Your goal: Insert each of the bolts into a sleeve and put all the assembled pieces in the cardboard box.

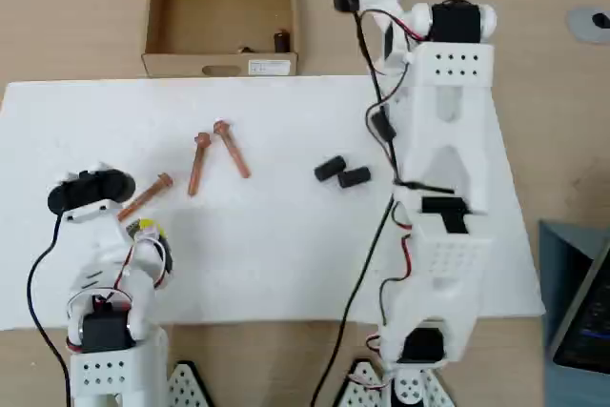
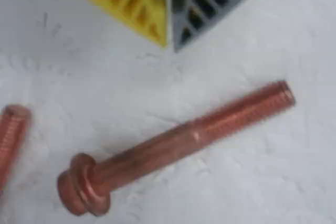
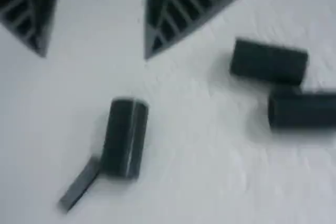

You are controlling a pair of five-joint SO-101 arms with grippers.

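Three copper bolts lie on the white mat [image 1: 286, 264]: one [image 1: 145, 195] by my left arm, two more [image 1: 198, 163] [image 1: 232, 148] further in. Two black sleeves [image 1: 331, 168] [image 1: 354, 177] lie side by side mid-mat. My left gripper [image 2: 169, 40] is shut on nothing, its yellow and grey tips just above the nearest bolt [image 2: 178, 145]; a second bolt's end [image 2: 10, 129] shows beside it. My right gripper [image 3: 94, 51] is open above the mat, with one sleeve [image 3: 123, 137] just beyond its tips and two others [image 3: 268, 61] [image 3: 302, 109] to one side.
The cardboard box [image 1: 152, 16] stands at the back, beyond the mat, with a dark assembled piece [image 1: 279, 41] in its near right corner. The right arm's white body [image 1: 443, 140] stretches over the mat's right side. A flat grey strip [image 3: 79, 190] lies against the lone sleeve.
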